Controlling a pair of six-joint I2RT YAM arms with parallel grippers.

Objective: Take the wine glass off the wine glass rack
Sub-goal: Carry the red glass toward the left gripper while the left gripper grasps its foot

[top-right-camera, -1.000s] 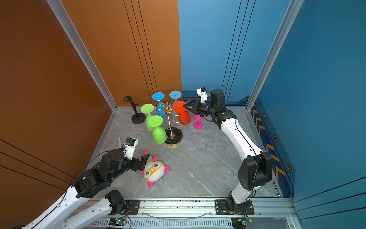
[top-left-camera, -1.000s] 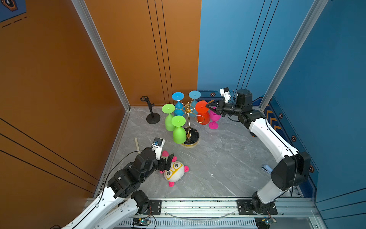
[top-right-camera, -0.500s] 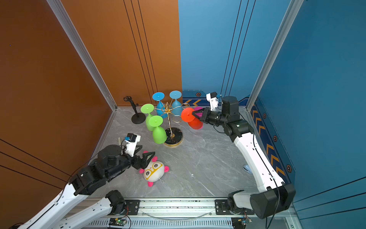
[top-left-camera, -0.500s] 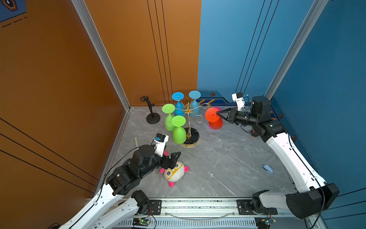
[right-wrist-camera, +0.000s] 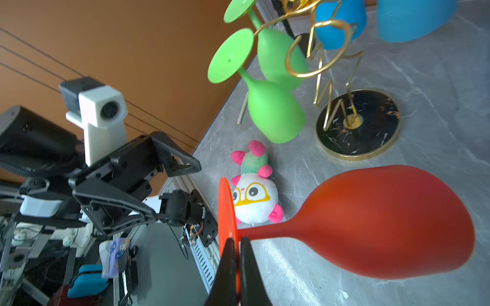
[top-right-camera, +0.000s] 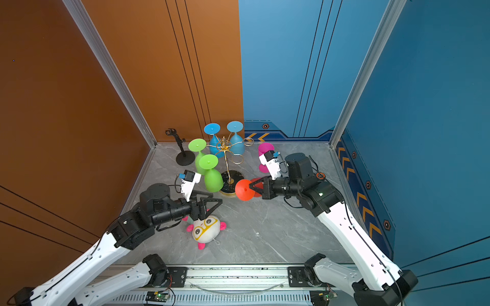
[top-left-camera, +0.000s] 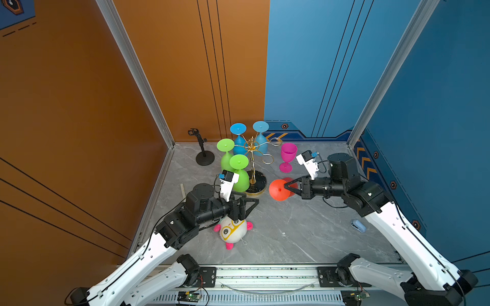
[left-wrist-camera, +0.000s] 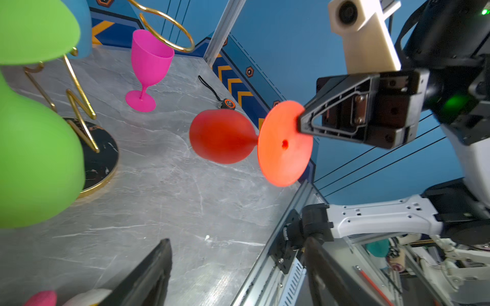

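Observation:
The red wine glass (top-left-camera: 278, 189) hangs on its side, clear of the wine glass rack (top-left-camera: 252, 146), foot toward the left arm. My right gripper (top-left-camera: 287, 186) is shut on the rim of its flat foot (right-wrist-camera: 225, 212), and the bowl (right-wrist-camera: 384, 222) hangs well above the table. The gold wire rack on its black base (top-right-camera: 233, 178) carries two green glasses (top-left-camera: 240, 172) and two blue glasses (top-left-camera: 240, 137) upside down. My left gripper (top-left-camera: 248, 209) is open and empty above the plush toy, a short way from the red foot (left-wrist-camera: 285, 144).
A pink glass (top-left-camera: 287, 156) stands upright behind the right gripper. The plush toy (top-left-camera: 233, 230) lies at the front. A black clamp stand (top-left-camera: 204, 156) is at the back left. There is a small blue object (top-left-camera: 358, 226) at right and a tape measure (left-wrist-camera: 228, 103) by the wall.
The right gripper has carried the red glass off the rack, forward and down. The left gripper has moved up over the plush toy toward the middle, its jaws a little narrower.

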